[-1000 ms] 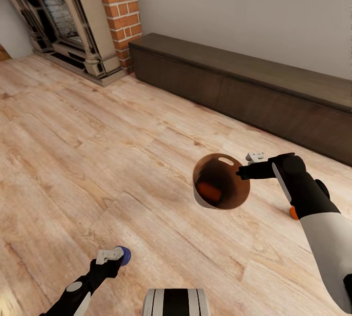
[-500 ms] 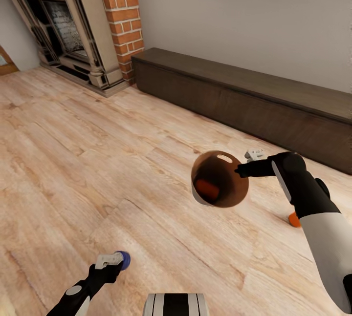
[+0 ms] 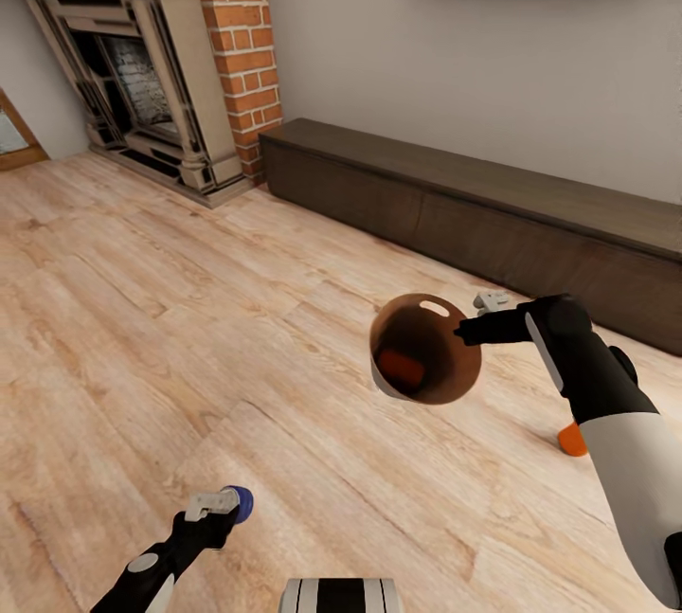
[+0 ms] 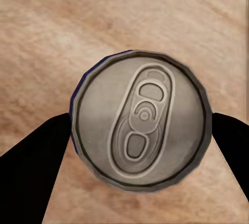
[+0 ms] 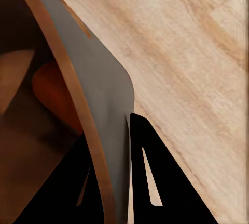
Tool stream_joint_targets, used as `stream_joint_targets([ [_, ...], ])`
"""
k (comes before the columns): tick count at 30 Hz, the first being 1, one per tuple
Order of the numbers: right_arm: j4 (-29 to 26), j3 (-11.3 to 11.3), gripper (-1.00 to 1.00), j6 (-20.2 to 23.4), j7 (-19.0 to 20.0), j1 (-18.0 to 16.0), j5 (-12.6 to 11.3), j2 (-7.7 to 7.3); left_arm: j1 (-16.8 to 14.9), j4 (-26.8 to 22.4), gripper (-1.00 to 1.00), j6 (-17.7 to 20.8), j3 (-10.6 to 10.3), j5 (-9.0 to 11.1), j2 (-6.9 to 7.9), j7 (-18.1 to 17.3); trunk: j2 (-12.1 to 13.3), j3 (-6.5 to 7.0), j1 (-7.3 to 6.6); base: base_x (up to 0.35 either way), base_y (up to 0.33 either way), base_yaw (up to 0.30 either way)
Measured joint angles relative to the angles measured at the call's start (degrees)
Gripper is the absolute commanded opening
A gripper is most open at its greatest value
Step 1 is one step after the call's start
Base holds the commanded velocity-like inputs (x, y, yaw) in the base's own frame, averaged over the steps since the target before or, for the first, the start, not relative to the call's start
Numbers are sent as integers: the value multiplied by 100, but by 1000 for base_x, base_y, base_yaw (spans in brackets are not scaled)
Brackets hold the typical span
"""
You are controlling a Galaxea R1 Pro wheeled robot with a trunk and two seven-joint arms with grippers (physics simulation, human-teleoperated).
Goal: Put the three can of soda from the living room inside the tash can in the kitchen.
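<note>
The right gripper (image 3: 466,333) is closed thin on the wall of the bin (image 3: 423,349), one black finger (image 5: 150,177) against the smooth grey outside and the other (image 5: 67,182) against the tan-brown inside, as the right wrist view shows. The bin is round and tapered, held off the floor and tipped so its mouth faces the head camera, with a slot handle cut-out near the rim. An orange can (image 3: 402,369) lies inside it against the brown wall; the right wrist view shows it as a rounded orange shape (image 5: 54,94) past the rim.

The left gripper (image 3: 225,505) is clamped on a dark blue can (image 3: 241,500), well apart from the bin. In the left wrist view the two black fingers (image 4: 36,167) press opposite sides of the can's silver top (image 4: 141,119), a dull metal disc with an oval pull tab.

A second orange can (image 3: 571,440) stands on the floor to the right of the bin, partly hidden by the right arm. The floor (image 3: 170,310) is pale wood plank with a streaked grain. Behind the bin runs a long, low, dark-brown cabinet (image 3: 493,206) along the grey wall, and at its far end stand a red-brick column (image 3: 242,35) and a carved stone fireplace (image 3: 133,73).
</note>
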Motion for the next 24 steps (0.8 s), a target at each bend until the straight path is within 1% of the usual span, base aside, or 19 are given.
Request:
stream_joint_targets([
  [2,21,8,-100,4,2,0,-8,-4,-5,-25,-100,34,-5,10,5,-6,3,44,-5,0,0,0],
  [4,43,23,-100,4,6,1,-10,-6,-31,-52,-100,220,4,27,20,-24,5,89,-10,0,0,0],
  [6,64,97,-100,9,15,6,-14,-12,-167,-191,-100,570,20,48,42,-48,8,133,-15,0,0,0],
  [7,81,135,-100,9,25,7,-17,-16,-313,-311,-100,816,28,51,52,-76,10,155,-18,0,0,0],
  [8,96,149,-100,9,28,7,-26,-18,-411,-370,-100,967,31,53,57,-100,11,178,-21,0,0,0],
  [10,288,186,-100,30,53,4,-73,-22,-850,-659,-100,1641,37,67,69,-336,13,222,-26,0,0,0],
  [11,396,188,-100,32,55,3,-68,-26,-955,-739,-100,1826,40,70,71,-433,15,244,-28,0,0,0],
  [12,796,171,-100,-2,54,-34,-156,-29,-1225,-959,-100,2806,32,40,80,-930,16,266,-31,0,0,0],
  [13,1438,173,-100,30,65,-78,-231,-20,-1817,-1151,-100,3276,40,28,95,-1139,17,290,-34,0,0,0],
  [14,2012,195,-100,32,58,-118,-140,-15,-2258,-1196,-100,3506,45,80,105,-1237,19,311,-36,0,0,0],
  [15,2772,249,-100,-11,39,-354,57,5,-2782,-1225,-100,4246,44,15,194,-1636,21,332,-38,0,0,0],
  [16,3280,317,-100,-54,32,-530,285,14,-3198,-1224,-100,4600,45,73,248,-1896,21,355,-42,0,0,0],
  [18,3735,448,-100,-23,56,-770,700,104,-3784,-1188,-100,5110,39,38,317,-2458,24,399,-47,0,0,0],
  [19,3754,480,-100,-9,57,-837,770,130,-3917,-1180,-100,5226,35,39,328,-2595,25,421,-49,0,0,0],
  [20,3762,548,-100,-3,58,-964,804,170,-4138,-1173,-100,5392,20,-24,343,-2822,27,443,-51,0,0,0],
  [21,3657,575,-100,-45,44,-1040,742,185,-4259,-1172,-100,5501,11,45,347,-2925,27,467,-56,0,0,0],
  [22,3729,614,-100,-64,-192,-1109,246,196,-4356,-1170,-100,5552,2,-13,353,-3008,29,489,-58,0,0,0],
  [23,3901,684,-100,-37,26,-1234,97,215,-4529,-1182,-100,5662,-9,-15,360,-3148,30,511,-61,0,0,0],
  [24,3988,711,-100,38,72,-1293,-215,227,-4627,-1187,-100,5729,-15,18,363,-3220,31,532,-63,0,0,0],
])
